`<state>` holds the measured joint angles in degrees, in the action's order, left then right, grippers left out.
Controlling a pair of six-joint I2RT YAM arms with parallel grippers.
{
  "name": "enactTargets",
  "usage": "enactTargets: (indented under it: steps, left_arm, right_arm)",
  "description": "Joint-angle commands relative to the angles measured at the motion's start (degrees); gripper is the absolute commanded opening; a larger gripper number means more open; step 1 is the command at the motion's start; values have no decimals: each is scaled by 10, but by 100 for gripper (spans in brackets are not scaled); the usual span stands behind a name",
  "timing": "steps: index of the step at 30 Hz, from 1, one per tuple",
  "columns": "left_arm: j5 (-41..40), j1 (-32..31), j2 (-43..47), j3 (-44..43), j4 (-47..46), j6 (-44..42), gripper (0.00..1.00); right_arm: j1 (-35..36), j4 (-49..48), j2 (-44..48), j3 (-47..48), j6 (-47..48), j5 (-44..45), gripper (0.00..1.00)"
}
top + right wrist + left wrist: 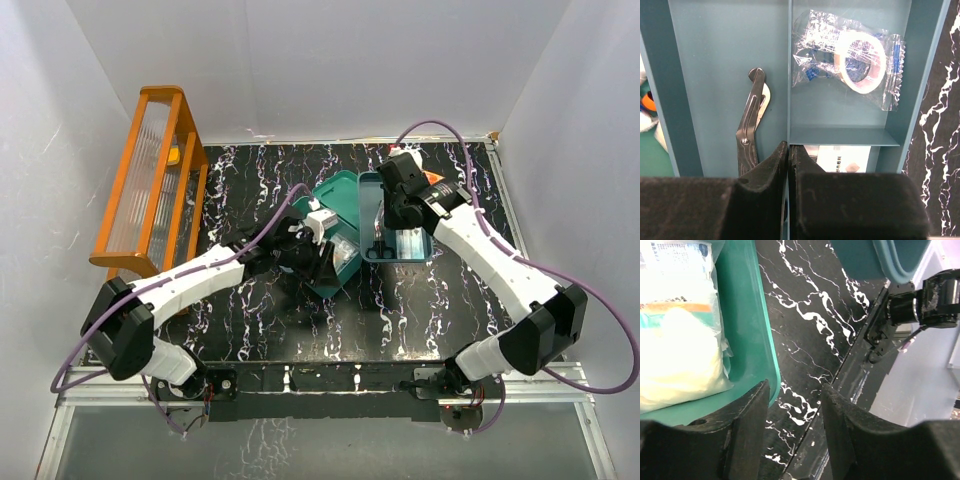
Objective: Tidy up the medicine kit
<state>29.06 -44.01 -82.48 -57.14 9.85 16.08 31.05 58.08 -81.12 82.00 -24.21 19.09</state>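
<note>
The medicine kit's teal-green box (338,200) lies open at mid-table, and its matching tray (372,215) is held up just to its right. My left gripper (795,390) is open at the box's near corner (762,355). Its left finger (742,425) is over the box floor, and the box's corner rim and black table show between the fingers. A clear bag of white padding (675,345) lies in the box. My right gripper (789,146) is shut on the tray's upright divider (789,75). The tray holds steel scissors (751,120), a wrapped tape roll (860,60) and a white packet (842,157).
An orange wooden rack (150,190) stands at the table's left edge. The table is black marble-patterned (400,310), with white walls close on three sides. The right arm (490,250) reaches in from the right, and the left arm (190,280) lies low across the left front.
</note>
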Motion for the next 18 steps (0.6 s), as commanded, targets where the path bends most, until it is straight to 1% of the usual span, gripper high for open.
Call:
enactTargets:
  steps: [1, 4, 6, 10, 11, 14, 18]
  left_arm:
    - [36, -6, 47, 17, 6, 23, 47]
    - [-15, -6, 88, 6, 14, 25, 50]
    - [-59, -6, 121, 12, -3, 32, 50]
    - [-113, -6, 205, 80, -57, 43, 51]
    - [-138, -6, 228, 92, -63, 46, 52]
    - [-234, -6, 292, 116, -65, 53, 54]
    - [-403, -6, 382, 153, -65, 53, 54]
  right_arm:
    - [-1, -42, -11, 51, 24, -21, 0]
    - [2, -46, -26, 66, 33, -42, 0]
    - [9, -46, -37, 82, 41, -57, 0]
    - [28, -39, -63, 135, 54, -78, 0]
    - [34, -39, -71, 145, 56, -80, 0]
    - [49, -34, -98, 166, 67, -82, 0]
    - [78, -33, -130, 188, 87, -81, 0]
